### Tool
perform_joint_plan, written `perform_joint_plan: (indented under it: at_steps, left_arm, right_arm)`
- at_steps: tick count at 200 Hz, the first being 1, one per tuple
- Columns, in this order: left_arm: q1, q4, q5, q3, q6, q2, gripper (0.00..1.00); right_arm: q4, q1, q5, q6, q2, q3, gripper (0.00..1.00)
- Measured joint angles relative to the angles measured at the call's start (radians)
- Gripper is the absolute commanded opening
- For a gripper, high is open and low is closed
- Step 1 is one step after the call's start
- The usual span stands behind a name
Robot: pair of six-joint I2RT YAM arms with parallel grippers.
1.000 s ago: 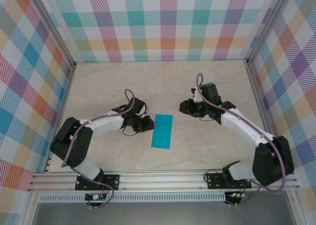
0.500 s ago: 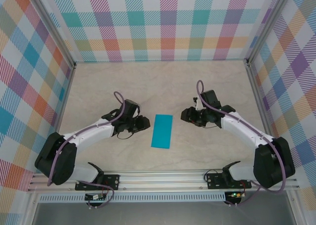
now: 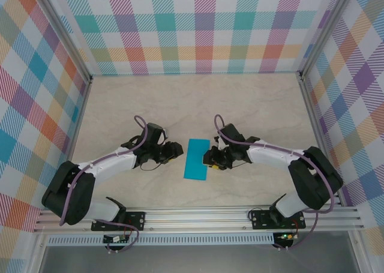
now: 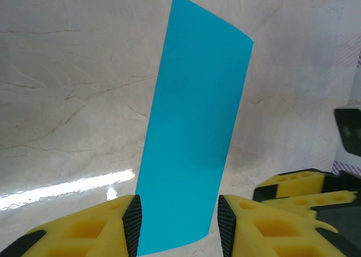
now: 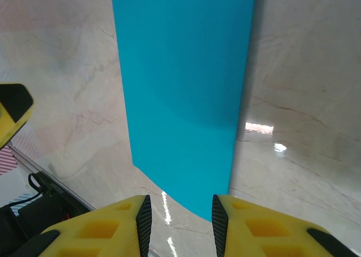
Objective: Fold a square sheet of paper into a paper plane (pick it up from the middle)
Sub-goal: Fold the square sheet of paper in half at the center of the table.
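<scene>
Beige marble-patterned tabletop [image 3: 120, 105]: flat and glossy, and it carries everything listed below.

Plaid-printed enclosure walls [image 3: 204, 33]: multicoloured check on the left, far and right sides.

Aluminium mounting rail [image 3: 198, 216]: runs along the near edge with both arm bases bolted to it.

White-and-black left arm [image 3: 114, 160]: stretched low toward the middle of the table.

White-and-black right arm [image 3: 270, 156]: stretched low from the right, with its wrist at the paper.

Thin teal-blue sheet of paper [image 3: 197, 159]: lies flat near the table's centre between the two wrists. It shows as a narrow rectangle with its long side running near to far, probably the square folded in half.

Left gripper [image 3: 174, 149]: just left of the paper and apart from it. Its yellow fingers [image 4: 84, 229] with black pads stand partly apart and grip nothing.

Right gripper [image 3: 211, 159]: at the paper's right edge. Its jaws are partly apart, with the paper's edge seen through the gap, and no grip is evident.

Risks, as judged:
- The sheet is light and the top is glossy, so a one-sided push could slide or turn it.
- Pads that close while skimming the surface could crumple an edge or spring the fold open.
- Misaligned layers would skew every later crease of the plane.
</scene>
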Motion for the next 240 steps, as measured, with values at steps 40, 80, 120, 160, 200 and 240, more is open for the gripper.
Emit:
perform_joint_plan:
  at_steps: [40, 80, 120, 160, 200, 240]
  left_arm:
    - [0.0, 0.001, 0.017, 0.002, 0.001, 0.014, 0.46]
    - [0.001, -0.002, 0.032, 0.006, 0.005, 0.048, 0.46]
    - [0.001, -0.002, 0.032, 0.01, 0.005, 0.053, 0.47]
    - [0.001, -0.002, 0.032, 0.015, 0.008, 0.074, 0.47]
    - [0.001, -0.002, 0.032, 0.016, 0.008, 0.077, 0.48]
    - [0.001, -0.003, 0.038, 0.029, 0.013, 0.089, 0.48]
  right_arm:
    - [0.039, 0.018, -0.007, 0.03, 0.064, 0.01, 0.35]
    - [0.051, 0.018, -0.007, 0.031, 0.075, 0.021, 0.36]
    - [0.05, 0.018, -0.007, 0.031, 0.082, 0.023, 0.36]
    - [0.051, 0.018, -0.007, 0.03, 0.09, 0.026, 0.36]
    - [0.048, 0.018, -0.006, 0.027, 0.11, 0.032, 0.35]
    - [0.05, 0.018, -0.007, 0.027, 0.11, 0.039, 0.35]
